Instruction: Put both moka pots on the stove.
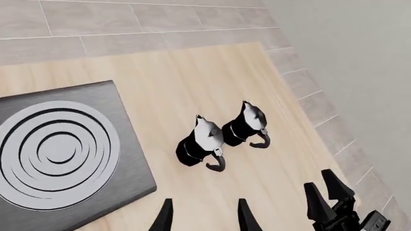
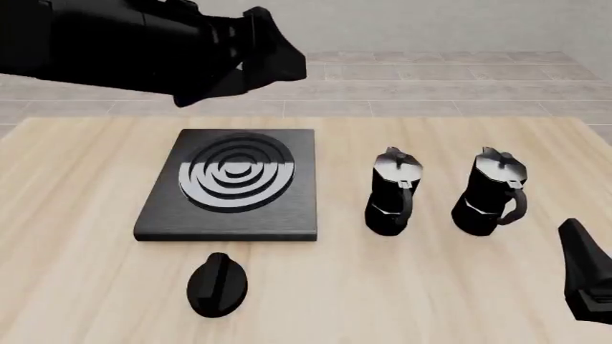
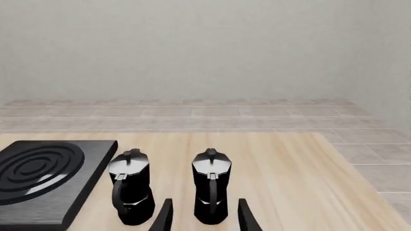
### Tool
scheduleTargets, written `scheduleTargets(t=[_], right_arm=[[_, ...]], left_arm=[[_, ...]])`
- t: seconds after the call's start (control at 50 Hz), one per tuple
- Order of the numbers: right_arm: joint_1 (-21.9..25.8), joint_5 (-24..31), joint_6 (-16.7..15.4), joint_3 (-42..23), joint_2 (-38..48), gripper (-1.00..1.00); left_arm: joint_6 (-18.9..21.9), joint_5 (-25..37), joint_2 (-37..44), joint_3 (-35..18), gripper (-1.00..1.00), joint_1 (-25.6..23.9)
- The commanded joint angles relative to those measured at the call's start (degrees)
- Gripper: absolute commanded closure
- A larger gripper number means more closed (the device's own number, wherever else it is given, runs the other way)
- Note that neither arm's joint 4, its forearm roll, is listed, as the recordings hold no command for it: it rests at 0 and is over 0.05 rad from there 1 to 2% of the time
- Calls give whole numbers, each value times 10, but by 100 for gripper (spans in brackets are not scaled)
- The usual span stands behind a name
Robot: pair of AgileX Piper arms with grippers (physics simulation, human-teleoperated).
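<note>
In the front view, the stove lies flat on the wooden table, left of centre, its burner rings bare. To its right stand the two moka pots, both upright on the table and apart from each other: the nearer moka pot just beside the stove's right edge, and the outer moka pot further right. A low black oval knob sits on the table in front of the stove. The left arm crosses the upper left, raised high above the table; its fingers are not distinguishable here. Only a dark part of the right gripper shows at the lower right edge, near the outer pot but apart from it. In the left wrist view, the left gripper is parted wide and holds nothing, looking down on both pots from well above, with the stove off to one side and the right gripper also visible. In the right wrist view, the right gripper is likewise spread and empty, its two fingertips framing the base of the outer moka pot without touching it.
</note>
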Motion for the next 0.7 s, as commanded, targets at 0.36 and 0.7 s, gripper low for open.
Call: scheduleTargets(t=[0.36,0.7], right_arm=[[0,0,0,0,0,-100],[0,0,0,0,0,-100]], left_arm=[[-58,-92,91,-32,-100,-32],[-81,-156,131,-6,-100,-38]])
